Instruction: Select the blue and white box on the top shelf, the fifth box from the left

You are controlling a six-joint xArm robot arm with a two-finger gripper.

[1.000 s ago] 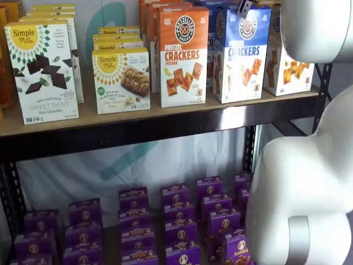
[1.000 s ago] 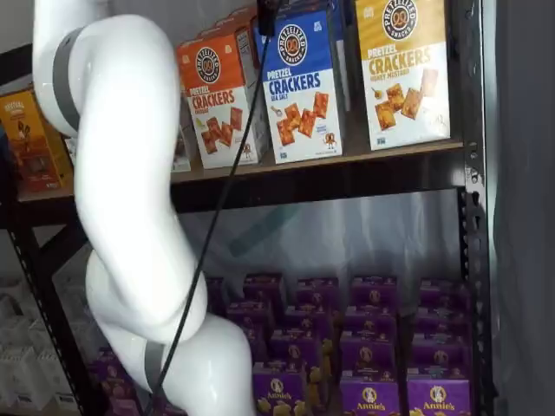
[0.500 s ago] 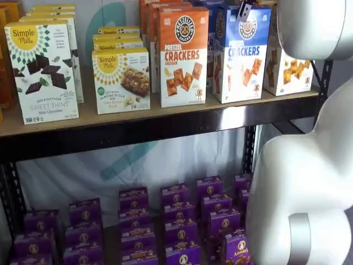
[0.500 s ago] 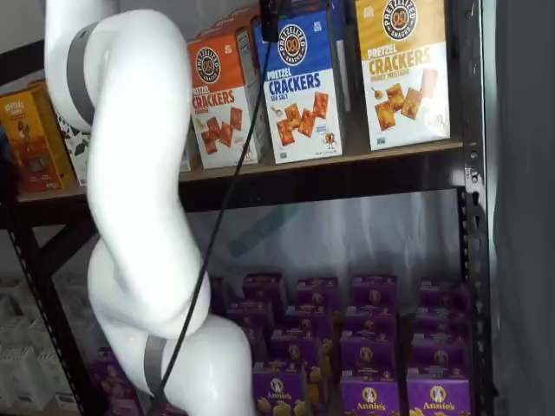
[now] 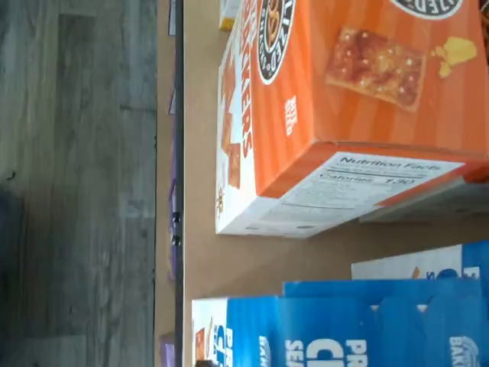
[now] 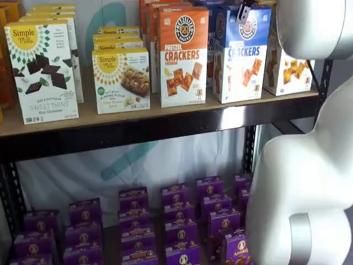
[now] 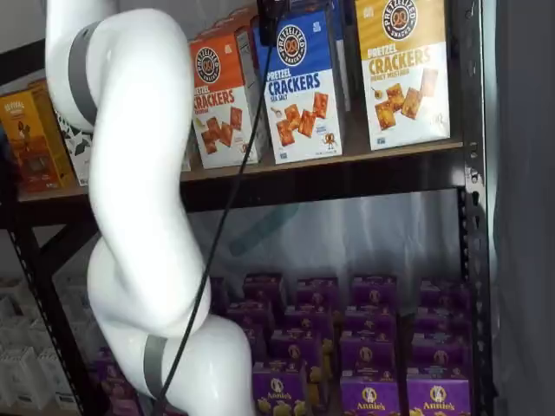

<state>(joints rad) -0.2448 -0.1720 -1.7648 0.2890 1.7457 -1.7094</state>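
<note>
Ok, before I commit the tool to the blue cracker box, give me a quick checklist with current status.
1. Blue and white box upright at the front of the top shelf: ok.
2. Tool lined up over that box's top edge, in both shelf views: ok.
3. Fingers open: cannot tell, only a dark tip shows.
4. Gap to the orange box beside it: ok.
5. Gap to the yellow box on the other side: ok.
6. Cable clear of boxes: cannot tell.

Glossy white arm (image 7: 139, 173), grey bands, black cable (image 7: 221, 217).
</note>
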